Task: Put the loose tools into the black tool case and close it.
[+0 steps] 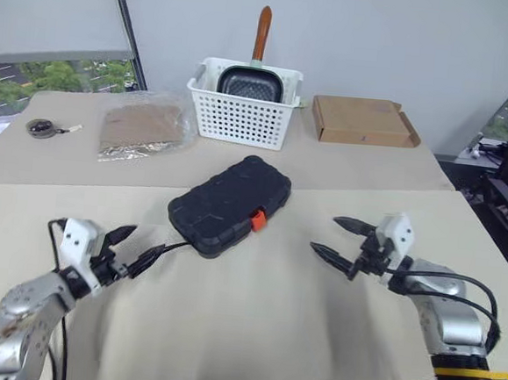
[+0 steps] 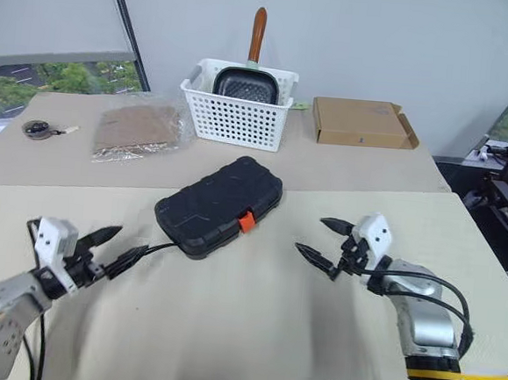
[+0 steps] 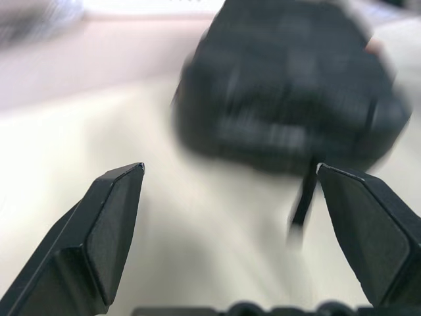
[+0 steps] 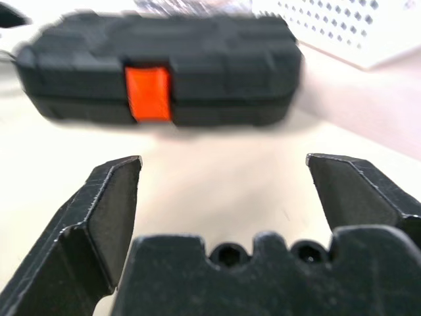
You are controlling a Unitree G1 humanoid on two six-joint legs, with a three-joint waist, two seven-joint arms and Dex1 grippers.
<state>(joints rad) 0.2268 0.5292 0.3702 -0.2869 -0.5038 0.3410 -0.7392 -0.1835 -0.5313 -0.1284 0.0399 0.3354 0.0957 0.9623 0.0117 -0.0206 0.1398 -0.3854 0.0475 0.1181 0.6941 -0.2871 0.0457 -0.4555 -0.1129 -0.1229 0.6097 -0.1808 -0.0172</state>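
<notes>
The black tool case lies shut on the table's middle, set at a slant, with its orange latch facing my right side. The loose tools are out of view. My left gripper hovers open and holds nothing, a short way from the case's near left corner. My right gripper stands open and holds nothing to the right of the case, pointing at the latch side. In the right wrist view the case and latch lie beyond the open fingers. In the left wrist view the case sits ahead.
A white perforated basket with a pan stands behind the case. A flat cardboard box lies back right and a clear bag back left. A small round grey object lies far left. A thin black cord runs off the case's near corner.
</notes>
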